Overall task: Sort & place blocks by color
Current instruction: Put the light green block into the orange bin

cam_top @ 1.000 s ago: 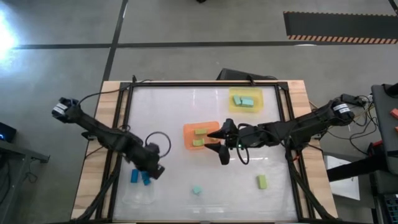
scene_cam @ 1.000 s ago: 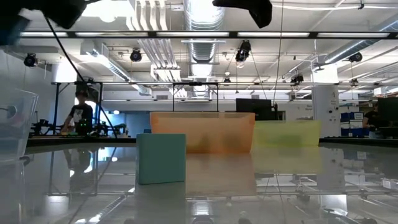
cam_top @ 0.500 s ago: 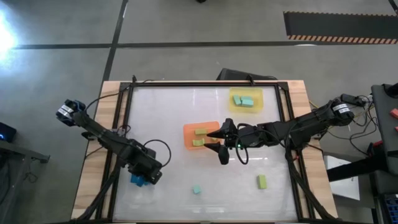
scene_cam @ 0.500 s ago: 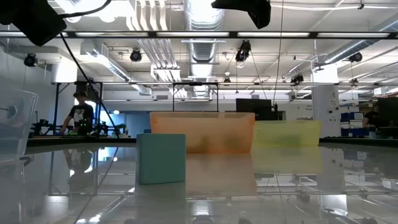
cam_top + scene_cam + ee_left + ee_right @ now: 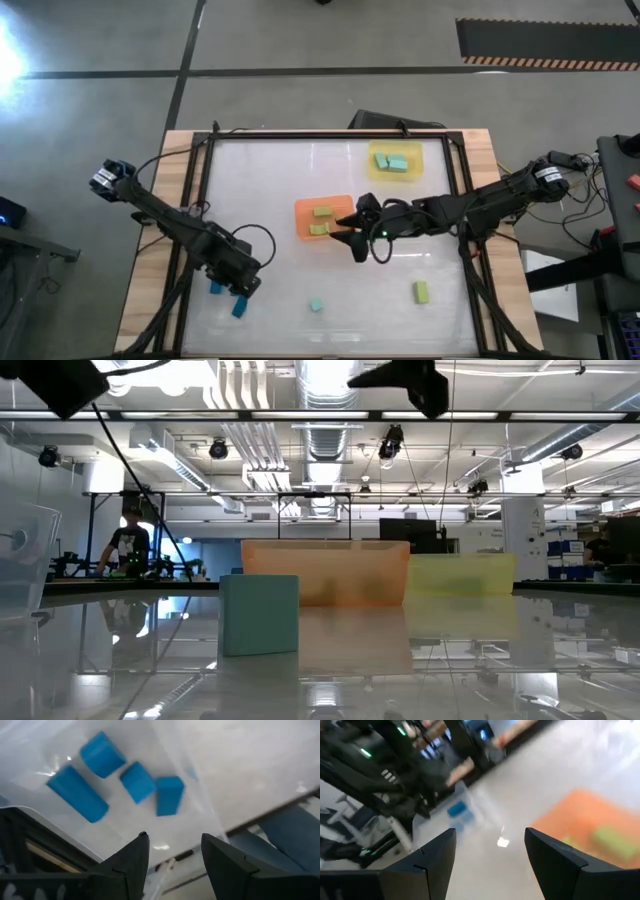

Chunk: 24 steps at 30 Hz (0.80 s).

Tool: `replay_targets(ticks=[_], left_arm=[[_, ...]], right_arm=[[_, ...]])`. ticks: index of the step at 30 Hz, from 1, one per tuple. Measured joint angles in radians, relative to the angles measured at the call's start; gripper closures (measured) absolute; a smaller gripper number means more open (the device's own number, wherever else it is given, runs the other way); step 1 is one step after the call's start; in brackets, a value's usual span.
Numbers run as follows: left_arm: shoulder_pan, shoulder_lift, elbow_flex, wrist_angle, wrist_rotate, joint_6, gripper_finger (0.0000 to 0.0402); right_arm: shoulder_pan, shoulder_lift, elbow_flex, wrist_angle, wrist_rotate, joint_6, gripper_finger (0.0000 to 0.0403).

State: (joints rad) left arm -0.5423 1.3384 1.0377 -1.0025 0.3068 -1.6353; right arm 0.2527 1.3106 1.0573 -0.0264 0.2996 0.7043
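Four dark blue blocks (image 5: 125, 775) in the clear tray (image 5: 165, 835), lower left of the high view; left end effector (image 5: 238, 283) above them, fingers spread, empty. Right end effector (image 5: 352, 228) at frame centre, just right of the orange tray (image 5: 300, 213), fingers spread, empty. Three yellow-green blocks (image 5: 321, 220) in the orange tray; teal blocks (image 5: 391, 162) in the yellow tray (image 5: 430, 160), upper right of centre. Loose on the bench (image 5: 280, 170): one teal block (image 5: 316, 305) at lower centre, one yellow-green block (image 5: 421, 292) at lower right.

Step in hand, judged: fetch a loose block. For a clean pick: lift clear of tray walls first, descend vertically, straddle the block's narrow sides, close only once fingertips near bench level. Yellow-green block better suited to the right arm, closer to it. Watch cable loops near both wrists.
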Motion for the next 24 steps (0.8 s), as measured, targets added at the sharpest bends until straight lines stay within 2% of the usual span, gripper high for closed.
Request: replay_targets(ticks=[3,7,11,14,16,18,24], left_arm=[[0.005,-0.017,0.032,0.007,0.000,0.021,0.0237],[0.023,-0.047,0.071,0.067,-0.019,0.102,0.0237],[0.056,-0.070,0.089,0.172,-0.106,0.214,0.0237],[0.089,-0.079,0.087,0.258,-0.181,0.282,0.0237],[0.116,-0.079,0.086,0.298,-0.217,0.323,0.0237],[0.142,-0.078,0.085,0.319,-0.234,0.362,0.0237],[0.213,-0.077,0.084,0.331,-0.237,0.450,0.0237]], right_arm=[[0.000,0.000,0.000,-0.088,-0.078,0.154,0.0177],[0.000,0.000,0.000,-0.290,-0.237,0.399,0.0177],[0.000,0.000,0.000,-0.682,-0.428,0.753,0.0177],[0.035,0.007,-0.002,-0.988,-0.522,0.884,0.0177],[0.074,0.008,-0.002,-1.119,-0.553,0.930,0.0177],[0.116,0.006,-0.002,-1.151,-0.570,0.967,0.0177],[0.224,0.020,-0.003,-1.073,-0.569,1.091,0.0177]])
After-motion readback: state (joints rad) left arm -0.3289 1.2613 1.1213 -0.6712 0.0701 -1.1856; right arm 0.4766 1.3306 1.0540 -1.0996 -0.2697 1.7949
